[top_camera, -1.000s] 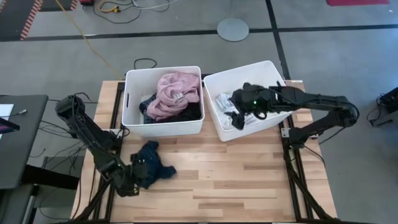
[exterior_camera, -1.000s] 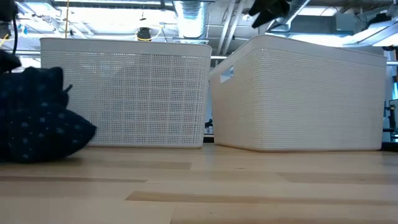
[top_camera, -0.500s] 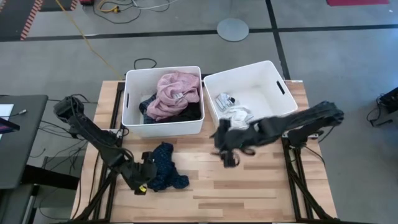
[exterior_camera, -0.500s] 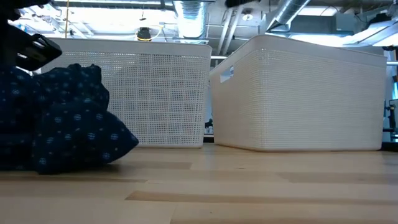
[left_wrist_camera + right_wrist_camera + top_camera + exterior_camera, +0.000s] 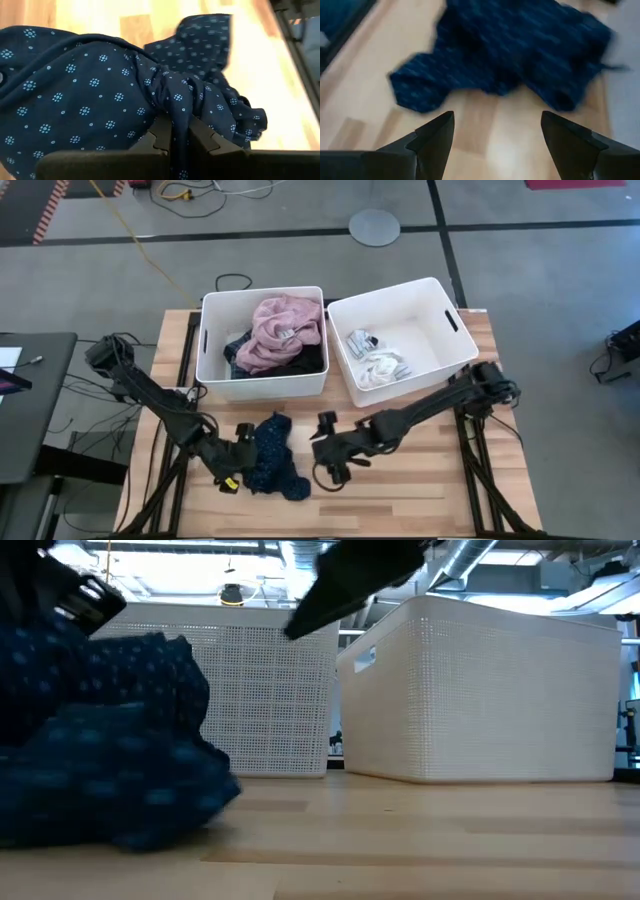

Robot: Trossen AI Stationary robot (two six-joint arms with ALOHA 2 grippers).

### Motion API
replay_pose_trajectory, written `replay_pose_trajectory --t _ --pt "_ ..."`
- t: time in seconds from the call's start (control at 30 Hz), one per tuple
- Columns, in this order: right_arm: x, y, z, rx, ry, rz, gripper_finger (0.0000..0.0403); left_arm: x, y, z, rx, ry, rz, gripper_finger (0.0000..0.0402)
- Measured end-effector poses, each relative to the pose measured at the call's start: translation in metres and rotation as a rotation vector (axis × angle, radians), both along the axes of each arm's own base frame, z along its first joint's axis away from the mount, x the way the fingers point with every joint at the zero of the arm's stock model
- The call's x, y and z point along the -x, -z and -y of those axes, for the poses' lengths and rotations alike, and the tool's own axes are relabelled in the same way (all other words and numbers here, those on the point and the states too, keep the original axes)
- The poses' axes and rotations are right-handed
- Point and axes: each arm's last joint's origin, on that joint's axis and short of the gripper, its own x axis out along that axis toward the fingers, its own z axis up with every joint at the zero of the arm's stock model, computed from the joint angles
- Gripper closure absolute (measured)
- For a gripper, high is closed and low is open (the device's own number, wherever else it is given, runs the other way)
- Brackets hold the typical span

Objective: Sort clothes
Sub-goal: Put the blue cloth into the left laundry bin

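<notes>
Navy patterned garment [image 5: 268, 463], dark blue cloth with small pale dots, lies crumpled on the wooden table [image 5: 420, 500] in front of the left bin, and a fold of it is pinched in the left gripper [image 5: 238, 463]; in the left wrist view the two dark fingers [image 5: 161, 131] press together on a bunched ridge of the garment [image 5: 100, 95]. The rest of the cloth spreads across the boards away from that gripper, one flap trailing toward the table's front edge.

The right gripper [image 5: 328, 448] hangs just beside the garment on its other side, fingers spread wide with nothing between them; its wrist view looks down past the two fingers [image 5: 436, 136] at the garment [image 5: 520, 45] on the wood, apart from it. In the low view the garment [image 5: 100, 750] bulks at the left, and a dark arm crosses overhead.

Behind both grippers stand two white bins side by side. The left bin [image 5: 210, 370] holds a pink garment [image 5: 283, 330] on top of darker cloth, what looks like a black piece [image 5: 305, 362] and a blue one, though little of them shows. The right bin [image 5: 440, 365] holds small white and grey socks [image 5: 378, 360]
</notes>
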Motion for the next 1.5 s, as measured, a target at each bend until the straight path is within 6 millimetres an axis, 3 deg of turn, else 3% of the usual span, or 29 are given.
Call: replay_pose_trajectory --t 0.33,0.53,0.8,0.97,1.2,1.33,1.43,1.5 --pt "-0.028 0.050 -0.029 0.093 -0.172 0.132 0.0088 -0.002 0.009 -0.010 0.046 -0.032 -0.072 0.0385" --pt "-0.038 0.075 -0.033 0.134 -0.207 0.163 0.0088 -0.001 0.009 -0.010 0.051 -0.025 -0.082 0.0383" --pt "-0.044 0.078 -0.028 0.121 -0.208 0.193 0.0088 -0.001 0.009 -0.009 0.054 -0.025 -0.082 0.0382" --pt "-0.052 0.080 -0.021 -0.001 -0.247 0.216 0.0093 -0.004 0.008 -0.010 0.066 -0.028 -0.061 0.0381" --pt "-0.062 0.113 -0.018 -0.098 -0.293 0.105 0.0134 -0.007 0.007 -0.012 0.067 -0.024 -0.037 0.0380" --pt "-0.070 0.119 -0.019 -0.105 -0.283 0.082 0.0160 -0.008 0.006 -0.013 0.071 -0.018 -0.039 0.0380" --pt "-0.073 0.117 -0.020 -0.087 -0.288 0.081 0.0207 -0.008 0.007 -0.013 0.065 -0.012 -0.042 0.0380" --pt "-0.074 0.115 -0.020 -0.055 -0.291 0.078 0.0259 -0.008 0.007 -0.013 0.060 -0.006 -0.040 0.0380"
